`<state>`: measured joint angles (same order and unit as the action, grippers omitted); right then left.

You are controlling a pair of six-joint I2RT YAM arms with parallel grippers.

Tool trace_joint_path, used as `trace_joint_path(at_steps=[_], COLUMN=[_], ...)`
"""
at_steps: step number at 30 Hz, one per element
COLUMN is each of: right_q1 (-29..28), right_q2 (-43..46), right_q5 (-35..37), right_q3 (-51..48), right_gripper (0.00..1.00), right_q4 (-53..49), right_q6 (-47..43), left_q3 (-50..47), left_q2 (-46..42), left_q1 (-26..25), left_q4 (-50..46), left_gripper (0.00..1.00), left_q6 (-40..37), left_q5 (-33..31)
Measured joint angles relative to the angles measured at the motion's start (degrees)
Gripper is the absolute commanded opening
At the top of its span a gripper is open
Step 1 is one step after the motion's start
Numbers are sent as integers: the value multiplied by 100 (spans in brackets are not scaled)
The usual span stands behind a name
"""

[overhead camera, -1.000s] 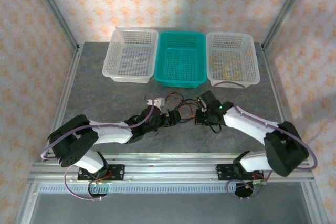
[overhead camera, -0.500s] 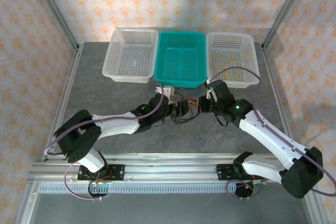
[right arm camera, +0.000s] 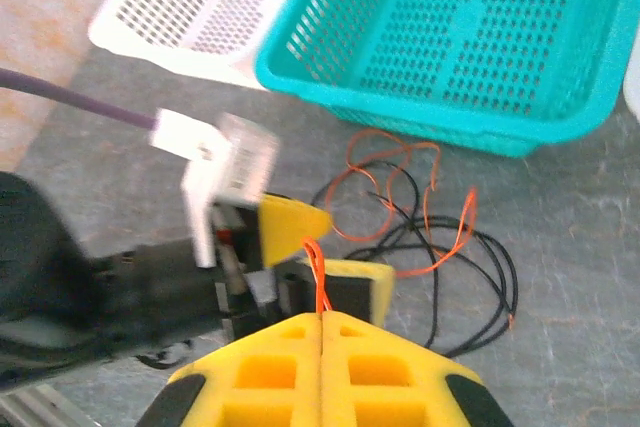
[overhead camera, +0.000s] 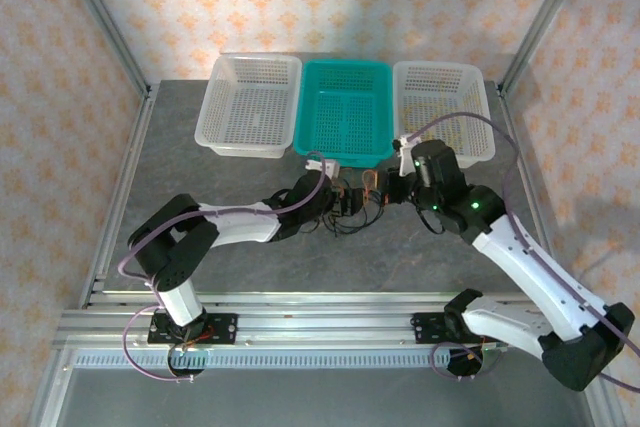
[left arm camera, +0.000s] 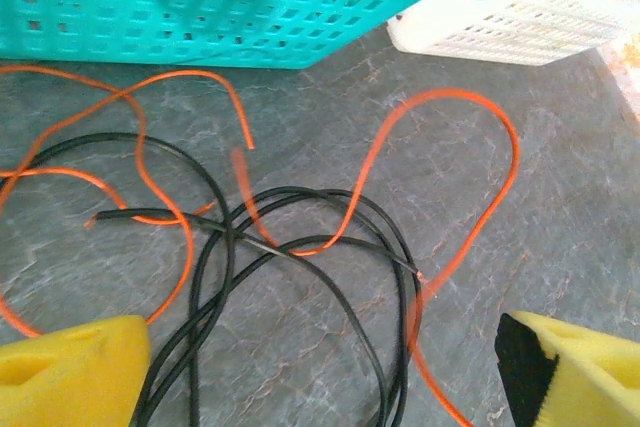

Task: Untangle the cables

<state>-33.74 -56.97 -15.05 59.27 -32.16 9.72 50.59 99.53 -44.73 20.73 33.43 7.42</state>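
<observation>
Grey marbled tabletop (overhead camera: 200, 177) runs out ahead of me to three baskets lined up at its far side, with patterned wallpaper behind them. One yellow cable (overhead camera: 440, 130) lies coiled in the right-hand white basket (overhead camera: 443, 68), so I judge that part of the job done.

What remains lies on the table just in front of the teal basket (overhead camera: 343, 155). An orange cable (left arm camera: 445, 95) and a black cable (left arm camera: 403, 357) lie looped through each other, and the orange strand crosses over and under the black coils in several places.

My right gripper (right arm camera: 320, 322) has its jaws together, clamped on the orange cable. A short orange stub sticks up from the seam between the yellow pads (right arm camera: 270, 372). My left gripper (left arm camera: 320, 377) hangs low over the heap with its jaws wide apart, one yellow pad (left arm camera: 70, 367) on each side of the black loops, gripping nothing.

By my reckoning I am partway through. One cable is sorted and two are knotted together. The orange one has to be drawn free of the black coils, probably while the black is pinned down. After that, each likely goes to its own basket, the teal one or the left-hand white basket (overhead camera: 240, 147).
</observation>
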Motion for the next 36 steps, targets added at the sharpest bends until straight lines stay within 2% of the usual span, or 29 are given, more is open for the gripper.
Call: trace_joint_path(at_steps=[21,28,36], right_q1=[2,2,2], right_q2=[487,516,507], right_q5=[-4,210,748], right_q3=[2212,2983,3246], right_gripper=[0,0,0], right_q4=[-345,-472,-501], right_q6=[-599,-737,-815], left_q3=[302,302,210], left_q2=[603,697,588], left_q1=[0,0,0], left_q4=[-367,-503,-511], left_gripper=[90,90,91], left_q6=[-63,-59,-57], left_q5=[76,-39,-70])
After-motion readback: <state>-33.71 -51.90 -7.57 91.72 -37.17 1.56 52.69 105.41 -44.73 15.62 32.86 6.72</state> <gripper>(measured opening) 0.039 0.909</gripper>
